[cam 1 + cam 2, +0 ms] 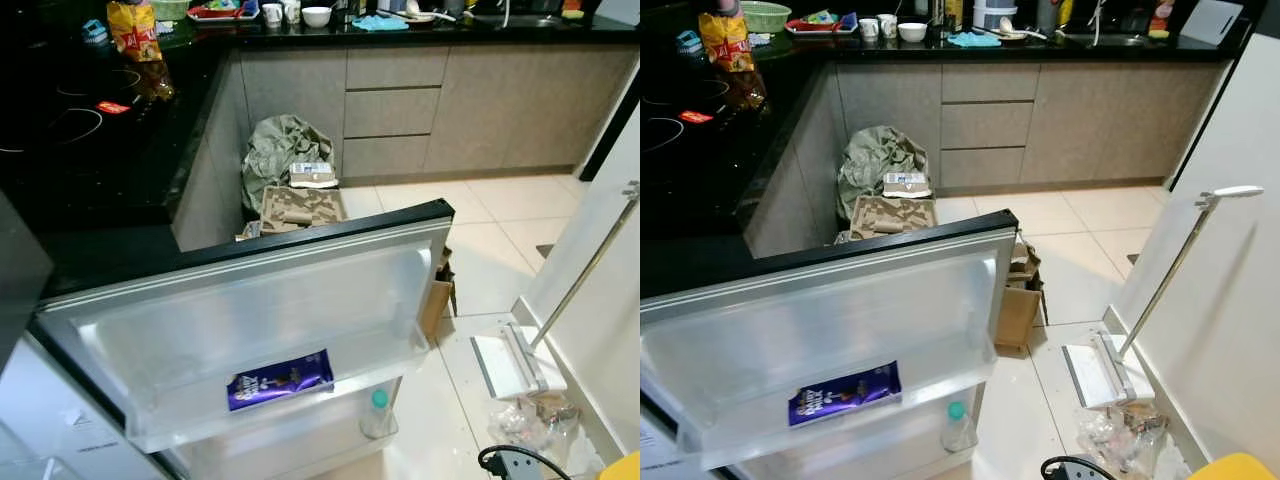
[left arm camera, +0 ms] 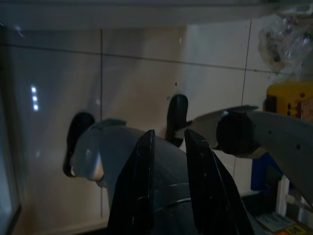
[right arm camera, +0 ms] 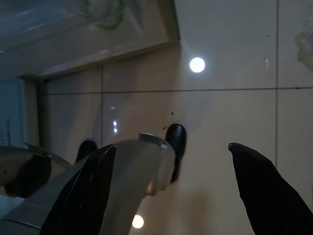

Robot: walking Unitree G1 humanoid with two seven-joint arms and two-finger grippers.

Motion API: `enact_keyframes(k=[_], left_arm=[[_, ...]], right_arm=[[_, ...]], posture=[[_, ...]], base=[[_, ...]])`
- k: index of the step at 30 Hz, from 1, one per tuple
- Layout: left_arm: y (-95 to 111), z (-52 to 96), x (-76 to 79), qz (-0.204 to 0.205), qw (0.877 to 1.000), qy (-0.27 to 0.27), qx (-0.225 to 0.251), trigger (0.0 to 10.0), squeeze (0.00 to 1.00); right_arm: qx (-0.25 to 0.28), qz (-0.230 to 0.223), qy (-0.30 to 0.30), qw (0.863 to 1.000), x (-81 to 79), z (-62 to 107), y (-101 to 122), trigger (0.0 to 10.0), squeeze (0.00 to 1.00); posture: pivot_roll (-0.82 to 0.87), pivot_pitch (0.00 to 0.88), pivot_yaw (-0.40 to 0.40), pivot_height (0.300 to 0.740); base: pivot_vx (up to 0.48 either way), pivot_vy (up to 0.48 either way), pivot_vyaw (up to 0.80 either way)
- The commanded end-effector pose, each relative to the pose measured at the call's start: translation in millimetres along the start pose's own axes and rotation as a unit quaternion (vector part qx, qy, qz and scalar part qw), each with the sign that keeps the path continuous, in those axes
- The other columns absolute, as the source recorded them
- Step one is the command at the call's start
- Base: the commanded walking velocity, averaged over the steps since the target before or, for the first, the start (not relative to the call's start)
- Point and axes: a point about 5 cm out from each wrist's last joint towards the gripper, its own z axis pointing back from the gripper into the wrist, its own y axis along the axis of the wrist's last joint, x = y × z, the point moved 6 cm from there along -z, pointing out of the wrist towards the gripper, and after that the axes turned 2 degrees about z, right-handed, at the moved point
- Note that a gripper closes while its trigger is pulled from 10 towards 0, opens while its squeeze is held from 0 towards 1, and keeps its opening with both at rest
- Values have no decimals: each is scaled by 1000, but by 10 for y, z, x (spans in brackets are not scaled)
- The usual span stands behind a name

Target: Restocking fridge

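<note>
My left gripper (image 2: 168, 147) is hanging over the floor (image 2: 137, 88), fingers nearly together, empty; my right gripper (image 3: 171, 171) is hanging wide open. Head cameras are showing the fridge door (image 1: 250, 300), a purple chocolate bar (image 1: 280, 378) lying in its shelf, a bottle (image 1: 377, 412) in the shelf below.

Little lettering sharp enough to read anywhere. Pale script on the purple chocolate wrapper (image 1: 280, 379) in the fridge door shelf (image 1: 250, 405), reading "Dairy Milk". Red and yellow print on the snack bag (image 1: 133, 29) on the black table (image 1: 90, 150), illegible. Faint grey marks on the white fridge front (image 1: 70, 432), too small to tell.
</note>
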Motion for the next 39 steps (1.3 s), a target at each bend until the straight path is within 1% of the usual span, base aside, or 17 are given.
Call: enact_keyframes(k=[1,8,19,21,30,33,37,39], left_arm=[[-142,34,-26,6,1000,5,-24,10000,0],[-137,30,-20,5,1000,2,-25,10000,0],[-135,22,-6,6,1000,0,-26,10000,0],[-139,22,-4,7,1000,-1,-27,10000,0],[-173,27,-8,8,999,2,-34,10000,0],[-180,28,-14,8,999,4,-35,10000,0],[-180,26,-16,10,999,7,-35,10000,0],[-174,21,-15,12,999,9,-33,10000,0]], right_arm=[[-9,-4,-3,1000,6,17,-75,10000,0],[-16,-2,-5,1000,-2,18,-110,10000,0],[-13,3,-4,1000,2,22,-101,10000,0],[-5,0,6,1000,-16,23,-77,10000,0],[-8,4,35,999,-79,35,-106,10000,0],[-12,14,43,999,-93,41,-120,10000,0],[-12,14,47,999,-88,50,-122,10000,0],[-15,21,52,998,-79,61,-124,10000,0]], posture=[[-63,79,-3,740],[-60,71,-2,740],[-62,69,0,740],[-63,70,0,740],[-63,70,0,740],[-66,71,2,740],[-67,70,2,740],[-67,70,2,740]], base=[[0,-472,0],[0,-472,0],[0,-472,0],[0,-472,659],[0,-472,693],[0,-472,690],[0,0,694],[0,0,691]])
